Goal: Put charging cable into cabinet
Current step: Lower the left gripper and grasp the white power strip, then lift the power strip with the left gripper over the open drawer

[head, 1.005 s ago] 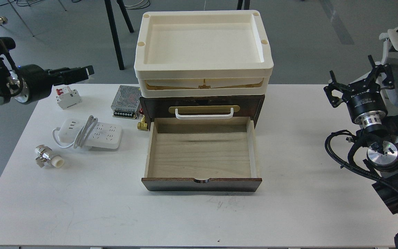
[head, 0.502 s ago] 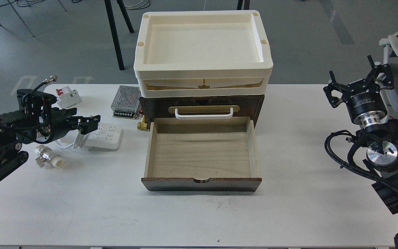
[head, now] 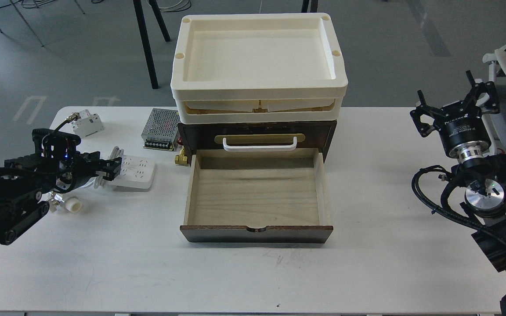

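Observation:
The charging cable (head: 136, 172), a flat white power strip with a white cord coiled around its middle, lies on the white table left of the cabinet. My left gripper (head: 109, 169) is down at the strip's coiled middle, its dark fingers closing on the cord, and it hides the strip's left half. The cabinet (head: 323, 131) is a dark brown wooden chest. Its pale wood drawer (head: 255, 195) is pulled out and empty. My right gripper (head: 453, 103) is open and empty, held up at the table's right edge.
Stacked cream plastic trays (head: 257, 94) sit on the cabinet. A perforated metal power supply box (head: 160, 126) and a small white circuit breaker (head: 88, 123) lie behind the strip. A metal fitting with a white cap (head: 70, 204) lies near my left arm. A brass fitting (head: 181, 158) sits by the cabinet.
My left arm has swung down from above the table's back left corner to the power strip, and its gripper now sits over the coiled cord. The right arm has barely moved.

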Motion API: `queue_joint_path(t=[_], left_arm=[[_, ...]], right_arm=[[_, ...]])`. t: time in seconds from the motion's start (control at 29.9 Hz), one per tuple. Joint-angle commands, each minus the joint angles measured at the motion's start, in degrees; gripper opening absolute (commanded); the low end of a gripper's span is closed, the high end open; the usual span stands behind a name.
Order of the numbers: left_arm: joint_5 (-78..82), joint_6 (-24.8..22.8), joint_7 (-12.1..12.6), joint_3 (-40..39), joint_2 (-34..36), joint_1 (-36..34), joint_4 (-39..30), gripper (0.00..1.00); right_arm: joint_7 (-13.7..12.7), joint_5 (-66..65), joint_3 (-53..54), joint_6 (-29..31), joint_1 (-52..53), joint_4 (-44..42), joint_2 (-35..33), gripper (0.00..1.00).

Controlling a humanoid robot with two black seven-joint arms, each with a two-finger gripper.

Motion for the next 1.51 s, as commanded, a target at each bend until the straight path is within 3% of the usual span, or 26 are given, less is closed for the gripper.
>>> queue_joint_path(t=[0.0,0.23,0.37,0.67,0.8,1.0,1.11,1.27,1.47], left_arm=[[0.0,-0.1,-1.1,1.1,0.1,-0.1,-0.2,0.18],[0.0,-0.3,-1.9,1.4,0.6,-0.9,-1.0,0.10],[-1.4,-1.1,-5.6,1.3,2.8,-2.8,-1.8,0.06],[-4.2,-3.3,-10.3,1.0,8.7,-6.1,-1.9,0.06],[-4.9,-3.2,-15.4,0.6,13.7,-8.6,-1.9,0.05],[-8.3,-3.8,-15.9,0.6,21.0,-18.5,-2.6,0.04],[-8.4,-4.9,-15.9,0.6,25.3,-25.6,-9.7,0.02],[-8.3,-11.2,-15.9,0.3,30.8,-35.0,-31.0,0.02],[-8.3,-13.2,-15.9,-0.2,29.5,-36.6,-50.5,0.02]], right_arm=[[0.0,0.0,0.0,0.0,0.0,-0.1,0.0,1.00],[0.0,0.0,0.0,0.0,0.0,-0.1,0.0,1.00],[0.0,0.0,0.0,0.0,0.0,-0.1,0.0,1.00],[0.0,0.0,0.0,0.0,0.0,-0.1,0.0,1.00],[0.0,-0.1,-0.1,0.0,0.0,-0.1,0.0,1.00],[0.0,-0.1,-0.1,0.0,0.0,-0.1,0.0,1.00],[0.0,-0.5,-0.2,0.0,0.0,-0.2,0.0,1.00],[0.0,-0.6,-0.8,-0.1,0.1,-0.2,0.0,1.00],[0.0,-0.6,-0.8,-0.4,0.1,-0.2,0.1,1.00]])
